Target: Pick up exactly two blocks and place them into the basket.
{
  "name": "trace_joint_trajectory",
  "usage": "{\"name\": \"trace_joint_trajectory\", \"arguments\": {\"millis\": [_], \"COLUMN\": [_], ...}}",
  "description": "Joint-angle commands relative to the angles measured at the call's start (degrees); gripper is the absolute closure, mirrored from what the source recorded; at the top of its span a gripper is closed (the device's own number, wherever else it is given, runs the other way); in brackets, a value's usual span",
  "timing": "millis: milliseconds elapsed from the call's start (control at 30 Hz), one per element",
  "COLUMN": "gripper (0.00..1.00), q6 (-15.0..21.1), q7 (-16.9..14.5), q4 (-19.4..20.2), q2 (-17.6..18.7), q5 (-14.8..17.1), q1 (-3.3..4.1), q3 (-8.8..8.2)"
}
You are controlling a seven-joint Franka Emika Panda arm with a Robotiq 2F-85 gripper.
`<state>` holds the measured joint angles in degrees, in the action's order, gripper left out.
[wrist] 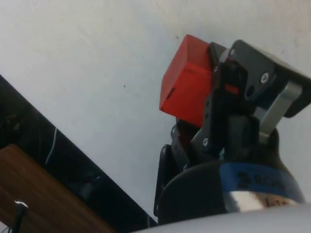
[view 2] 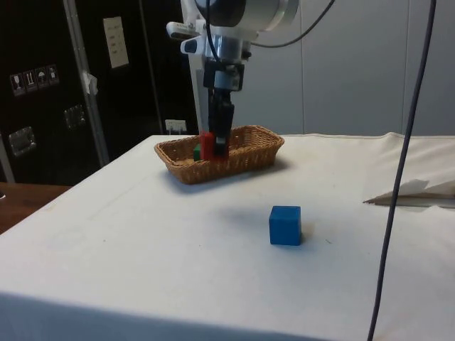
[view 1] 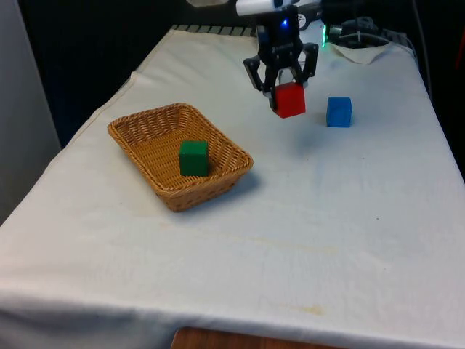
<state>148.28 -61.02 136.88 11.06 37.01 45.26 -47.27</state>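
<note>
Red is what we are seeing first: a red block (view 1: 290, 99) is hanging clear of the tabletop (view 1: 290, 240), and the pincer (view 1: 280, 78) is clamping it between its black fingers (wrist: 218, 111). We are placing everything by the wicker basket (view 1: 138, 149). From the front view, the held block is sitting up and off to the basket's right, not above it. A green block (view 1: 193, 158) is resting inside the basket. A blue block (view 1: 338, 112) is standing on the white cloth, further from the basket than the red one, just beside it.
</note>
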Motion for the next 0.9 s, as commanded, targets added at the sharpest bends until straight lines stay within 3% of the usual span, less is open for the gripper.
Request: {"name": "trace_joint_trajectory", "arguments": {"millis": [0,67,100,133,300,467,867], "gripper": [1.0,1.0,1.0,1.0,1.0,1.0,1.0], "q6": [-1.1,-1.7,-0.9,-1.8,-2.0,-1.9,-1.4], "q7": [2.2,3.0,1.5,3.3,4.5,4.5,8.2], "q4": [-0.6,-1.1,-0.7,-1.3,-1.9,-1.9,-3.0], "q2": [-0.2,-0.5,-0.5,-0.5,0.3,0.2,2.7], "q5": [-2.2,-2.8,-1.0,-2.8,-3.2,-2.6,-3.1], "q1": [0.23,0.06,-0.11,0.0,-0.23,-0.46,-0.92], "q3": [-1.09,-1.55,-0.74,-1.66,-2.18,-2.06,-2.64]}}
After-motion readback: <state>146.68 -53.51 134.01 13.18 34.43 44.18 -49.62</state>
